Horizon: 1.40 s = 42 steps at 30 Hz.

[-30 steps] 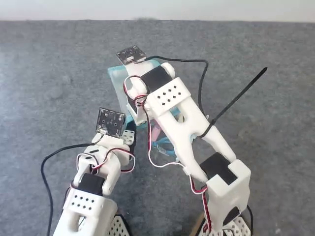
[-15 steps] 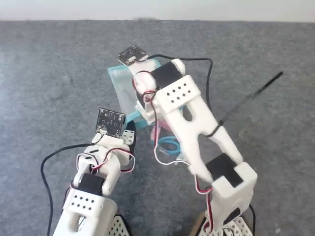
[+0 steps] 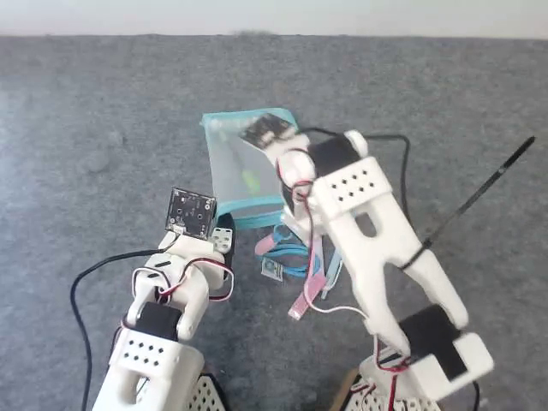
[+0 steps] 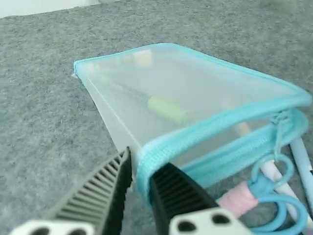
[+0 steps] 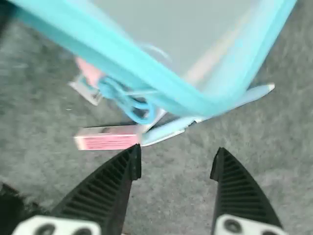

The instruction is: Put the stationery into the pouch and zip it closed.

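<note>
Your right arm is pulling back, uncovering the translucent turquoise-zipped pouch (image 3: 244, 163) on the grey felt table (image 3: 86, 128). The pouch is holding a slim pen with a green grip (image 4: 166, 108), while a pink pen (image 5: 105, 138) and a pale blue pen (image 5: 166, 131) are lying outside it. Your left gripper (image 4: 142, 164) is pinching the pouch's zip edge, and your right gripper (image 5: 177, 152) is hovering wide open.
</note>
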Each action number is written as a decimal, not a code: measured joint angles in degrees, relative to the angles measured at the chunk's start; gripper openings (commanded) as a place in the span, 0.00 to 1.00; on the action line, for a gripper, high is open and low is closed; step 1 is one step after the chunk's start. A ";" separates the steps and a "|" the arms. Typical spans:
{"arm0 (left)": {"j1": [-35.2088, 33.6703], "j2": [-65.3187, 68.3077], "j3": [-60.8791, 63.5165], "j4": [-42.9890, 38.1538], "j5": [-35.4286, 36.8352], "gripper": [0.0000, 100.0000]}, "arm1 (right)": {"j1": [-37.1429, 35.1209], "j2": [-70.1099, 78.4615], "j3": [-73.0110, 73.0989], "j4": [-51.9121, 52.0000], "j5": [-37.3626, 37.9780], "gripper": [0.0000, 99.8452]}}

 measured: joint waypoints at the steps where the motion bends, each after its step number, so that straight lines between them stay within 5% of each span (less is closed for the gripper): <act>1: 0.00 0.00 0.00 0.00 0.00 0.01 | 1.41 -1.41 3.52 -1.85 0.62 0.24; 16: 0.00 0.00 0.00 0.00 0.00 0.01 | 4.66 -37.27 44.48 -12.84 12.66 0.24; 25: -5.01 0.00 0.00 0.00 0.00 0.01 | 3.60 -35.60 45.45 -19.78 -9.58 0.24; 42: -8.53 0.00 0.00 0.09 0.00 0.01 | -8.35 -20.48 39.65 -26.37 -37.01 0.24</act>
